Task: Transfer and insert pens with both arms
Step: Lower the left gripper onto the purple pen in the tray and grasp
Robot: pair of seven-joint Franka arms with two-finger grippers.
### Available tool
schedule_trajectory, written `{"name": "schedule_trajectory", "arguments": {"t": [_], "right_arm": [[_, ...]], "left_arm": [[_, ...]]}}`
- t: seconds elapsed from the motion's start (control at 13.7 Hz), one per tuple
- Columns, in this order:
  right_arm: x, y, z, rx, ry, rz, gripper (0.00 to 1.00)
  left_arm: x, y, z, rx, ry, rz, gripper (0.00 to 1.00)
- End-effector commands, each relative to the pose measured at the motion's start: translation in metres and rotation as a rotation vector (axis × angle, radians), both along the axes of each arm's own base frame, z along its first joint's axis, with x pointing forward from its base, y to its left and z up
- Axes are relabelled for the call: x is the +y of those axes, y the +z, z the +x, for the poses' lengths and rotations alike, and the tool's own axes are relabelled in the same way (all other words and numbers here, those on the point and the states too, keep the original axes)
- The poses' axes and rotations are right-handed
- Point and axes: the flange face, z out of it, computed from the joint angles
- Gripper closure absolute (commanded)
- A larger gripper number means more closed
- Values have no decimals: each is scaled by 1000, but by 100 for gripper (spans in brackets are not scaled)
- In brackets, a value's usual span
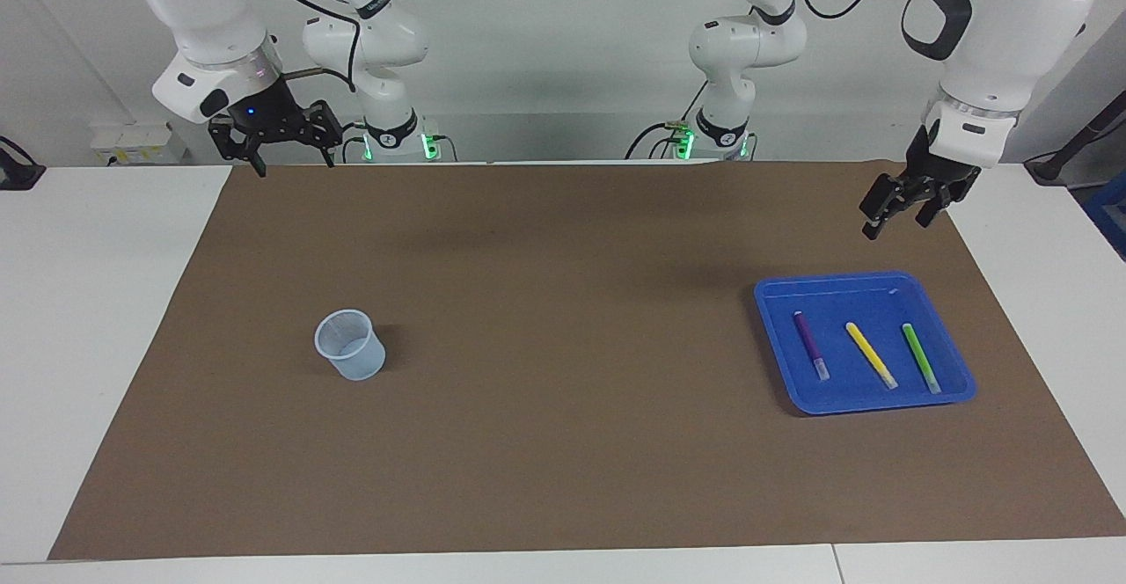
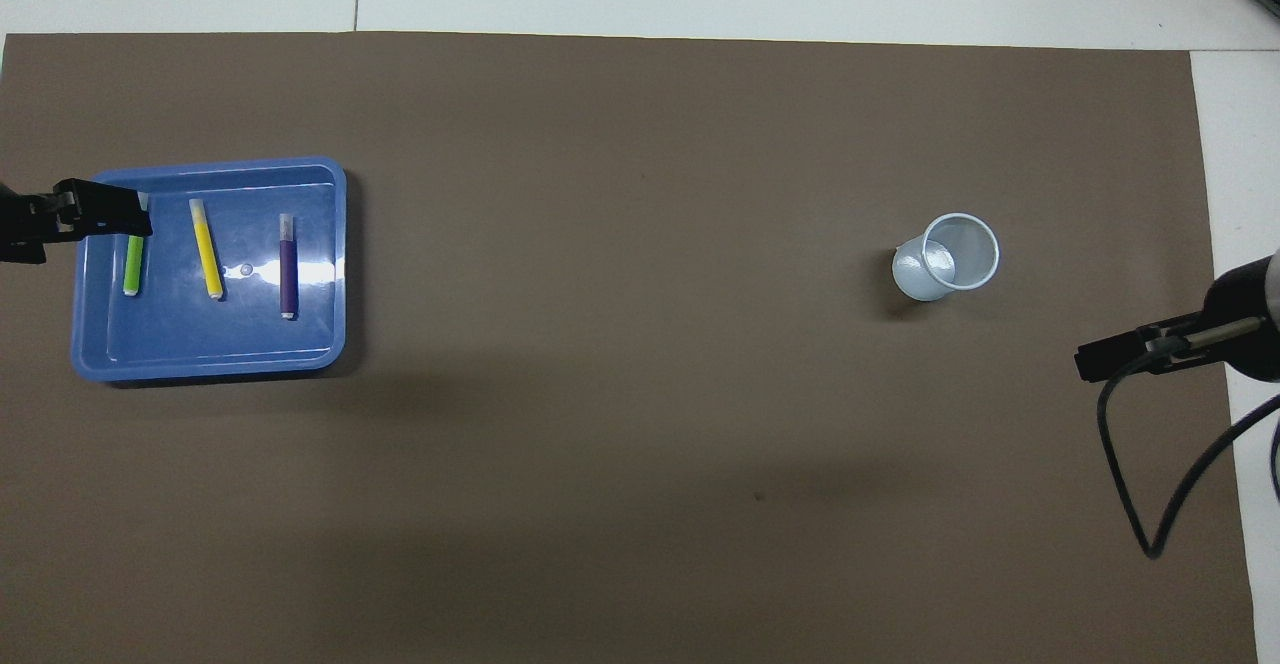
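Three pens, purple pen (image 1: 810,345), yellow pen (image 1: 870,354) and green pen (image 1: 920,357), are seen lying side by side in a blue tray (image 1: 783,357) below the left pincer (image 1: 904,211), raised over the brown surface (image 1: 563,443), fingers parted, empty. Well apart, the right pincer (image 1: 288,148) is held open, a clear cup (image 1: 350,345) standing farther out.

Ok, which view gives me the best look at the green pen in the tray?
The facing view: the green pen lies fully visible in the blue tray, beside the yellow pen. In the overhead view the raised left gripper covers the green pen's middle, leaving only the rest visible.
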Motion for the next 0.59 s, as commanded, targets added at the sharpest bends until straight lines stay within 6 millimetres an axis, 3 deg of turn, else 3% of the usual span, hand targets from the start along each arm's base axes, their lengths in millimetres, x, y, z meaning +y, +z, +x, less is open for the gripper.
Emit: {"name": "schedule_trajectory", "arguments": {"t": [0.0, 0.07, 0.51], "right_arm": [[-3, 0, -9, 15, 17, 8, 0], [-3, 0, -9, 15, 21, 8, 0], [-2, -2, -11, 16, 52, 9, 0]], "left_arm": [[6, -14, -1, -17, 6, 18, 0], [6, -21, 0, -25, 5, 18, 0], [-1, -114, 39, -14, -26, 13, 0]]}}
